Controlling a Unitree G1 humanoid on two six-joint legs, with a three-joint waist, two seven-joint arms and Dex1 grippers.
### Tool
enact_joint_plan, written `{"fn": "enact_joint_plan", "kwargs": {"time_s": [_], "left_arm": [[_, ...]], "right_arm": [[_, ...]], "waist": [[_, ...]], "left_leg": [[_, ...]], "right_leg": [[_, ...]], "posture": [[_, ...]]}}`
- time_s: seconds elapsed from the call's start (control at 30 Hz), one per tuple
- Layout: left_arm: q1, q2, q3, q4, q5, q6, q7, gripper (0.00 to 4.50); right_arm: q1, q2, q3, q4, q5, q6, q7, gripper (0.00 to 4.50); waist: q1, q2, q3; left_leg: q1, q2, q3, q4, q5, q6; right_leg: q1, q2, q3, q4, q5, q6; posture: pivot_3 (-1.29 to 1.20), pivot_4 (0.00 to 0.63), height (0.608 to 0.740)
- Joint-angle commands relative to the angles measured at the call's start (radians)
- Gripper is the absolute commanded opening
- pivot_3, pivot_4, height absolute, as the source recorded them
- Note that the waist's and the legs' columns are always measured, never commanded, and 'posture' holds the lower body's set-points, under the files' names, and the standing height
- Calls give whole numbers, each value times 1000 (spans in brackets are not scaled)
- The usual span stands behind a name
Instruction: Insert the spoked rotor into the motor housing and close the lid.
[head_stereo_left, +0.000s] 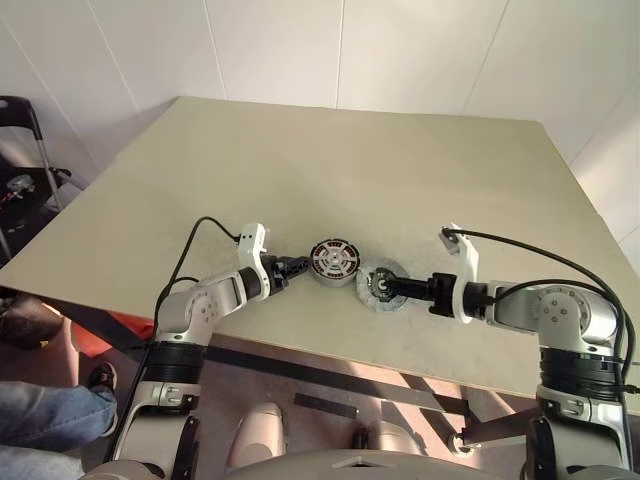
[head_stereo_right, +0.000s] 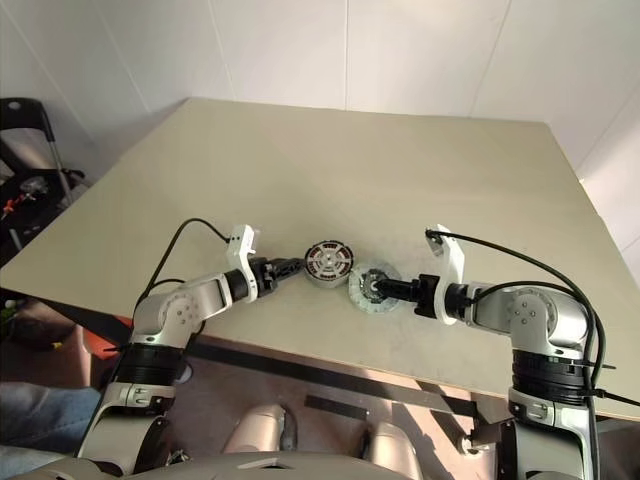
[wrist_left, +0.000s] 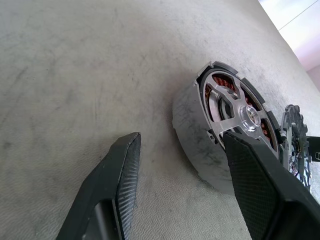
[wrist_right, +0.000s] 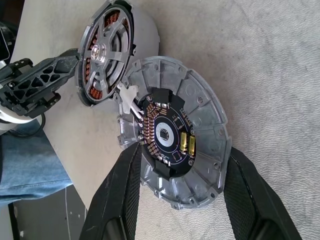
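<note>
The motor housing (head_stereo_left: 333, 262) lies near the front edge of the table (head_stereo_left: 400, 170), between the two grippers. It is a thick round puck with a smooth grey side wall. The spoked rotor (wrist_left: 235, 111) is seated in its open face: pale silver spokes run from a central hub (wrist_right: 98, 52) to a dark outer ring, and copper-coloured windings show through the gaps.

The lid (head_stereo_left: 381, 285) lies just to the right of the housing; the views do not settle whether the rims touch. It is a cast grey metal disc with radial ribs and small screw bosses around the rim. A round black circuit board with copper contacts and two yellow components sits at its centre (wrist_right: 167, 134).

The left gripper (head_stereo_left: 296, 267) stands with its black textured fingers apart, one finger (wrist_left: 260, 185) against the housing's side wall and the other (wrist_left: 117, 175) clear of it. The right gripper (head_stereo_left: 385, 287) is over the lid with its fingers (wrist_right: 122, 195) spread to either side of the disc, not clamped on it.

The table top is a matt beige-grey board with faint scuffing. Behind it are plain white wall panels. A black chair stands at the far left, and a person's leg in blue jeans (head_stereo_left: 50, 415) is at the lower left.
</note>
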Motion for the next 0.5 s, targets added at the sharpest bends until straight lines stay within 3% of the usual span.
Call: {"fn": "enact_joint_plan", "kwargs": {"time_s": [0.03,0.2,0.5], "left_arm": [[-13,7,1,7,12,-12,-1,2765],[-14,7,3,14,16,-15,-1,2765],[-18,10,17,34,17,-28,7,2765]], "right_arm": [[-38,7,-59,-35,45,44,3,2678],[-103,8,-100,-89,110,125,22,2678],[-169,-29,-63,-125,265,129,-22,2678]], "waist": [[0,0,0],[-1,0,0],[0,0,0]], "left_leg": [[0,0,0,0,0,0],[0,0,0,0,0,0],[0,0,0,0,0,0]], "right_leg": [[0,0,0,0,0,0],[-1,0,0,1,0,0],[0,0,0,1,0,-1]], "posture": [[0,0,740],[0,0,740],[0,0,740]]}}
